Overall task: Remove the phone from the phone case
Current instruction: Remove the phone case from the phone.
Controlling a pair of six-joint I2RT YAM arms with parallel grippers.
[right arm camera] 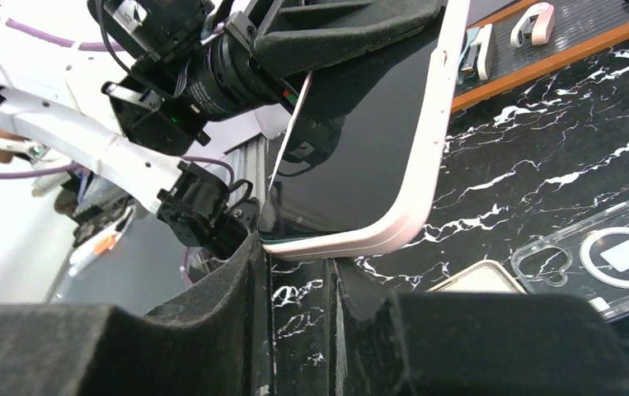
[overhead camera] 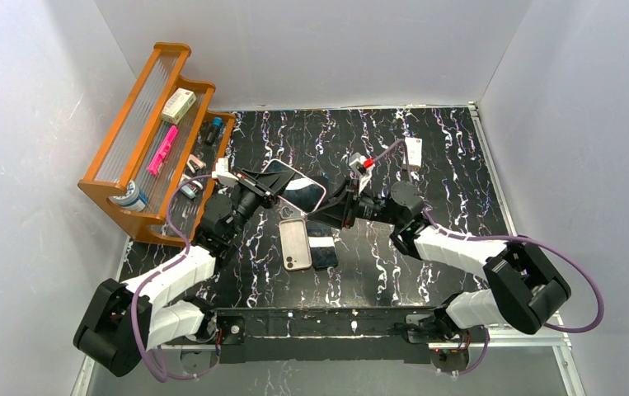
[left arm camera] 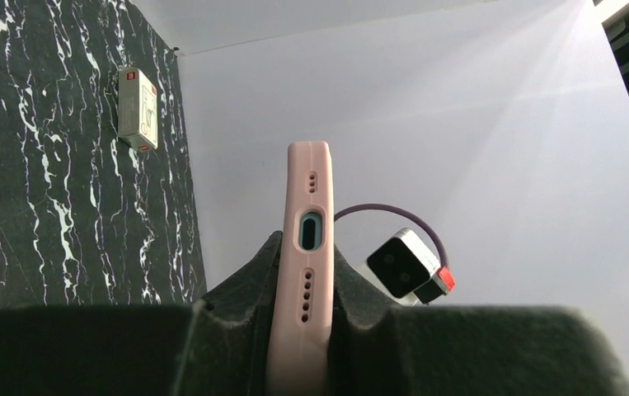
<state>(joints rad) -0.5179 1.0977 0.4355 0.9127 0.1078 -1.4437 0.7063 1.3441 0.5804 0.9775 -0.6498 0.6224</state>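
Left pincer (left arm camera: 304, 252) clamped on pink phone case (left arm camera: 307, 186), held above desk (overhead camera: 459, 165). Right pincer (right arm camera: 294, 260) at case's far corner; partly open.

Orange wooden rack (overhead camera: 171, 52), white box (overhead camera: 414, 151) on black marbled table (overhead camera: 467, 148)

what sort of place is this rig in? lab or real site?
Probably a robot-lab data-collection cell, not a home or shop: plain white panel walls box in a black marble-pattern table, the left arm and right arm are bolted at its near edge, and a wooden rack holds small props.
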